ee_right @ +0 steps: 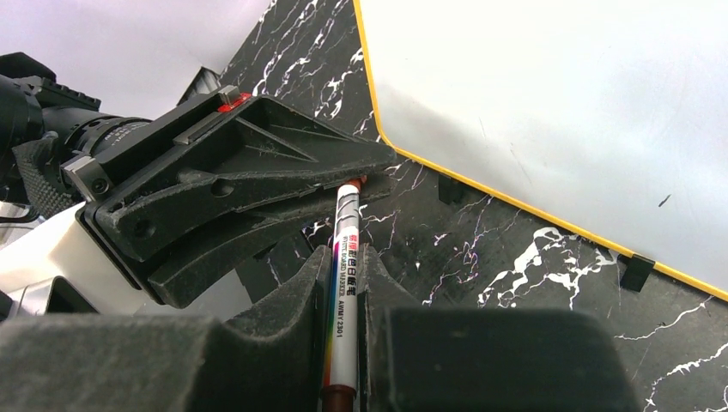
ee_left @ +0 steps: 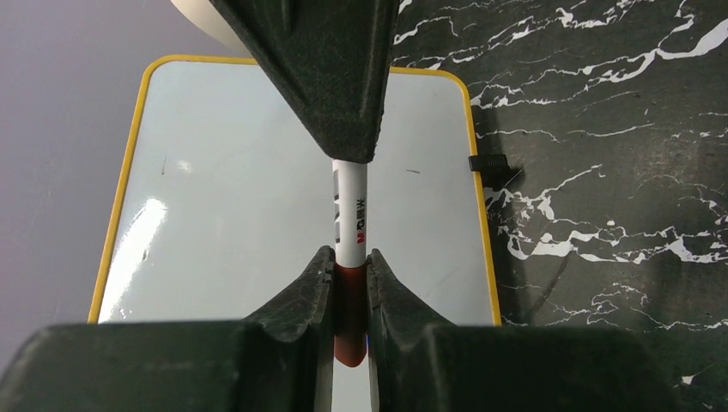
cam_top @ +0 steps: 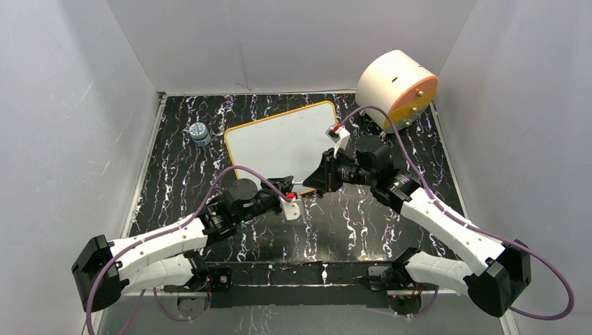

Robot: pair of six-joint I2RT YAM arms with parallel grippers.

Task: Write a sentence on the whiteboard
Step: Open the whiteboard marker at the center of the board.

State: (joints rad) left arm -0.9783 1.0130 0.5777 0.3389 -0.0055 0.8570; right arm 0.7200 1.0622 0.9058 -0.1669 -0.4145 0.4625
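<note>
The marker is pinched by left tool at red end, by right tool at barrel; it could be dropped if pulled askew.

Robot-lab test booth: plain white panel walls around a black, white-veined tabletop.

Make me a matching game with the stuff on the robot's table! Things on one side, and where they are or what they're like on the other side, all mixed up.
Things:
1. whiteboard
2. marker
3. drum
4. small blue jar

Clues:
A. in the far right corner
B. just left of the whiteboard, not touching it
C. no words on it yet
D. held by the left gripper and the right gripper

Pairs: 1-C, 2-D, 3-A, 4-B
</note>
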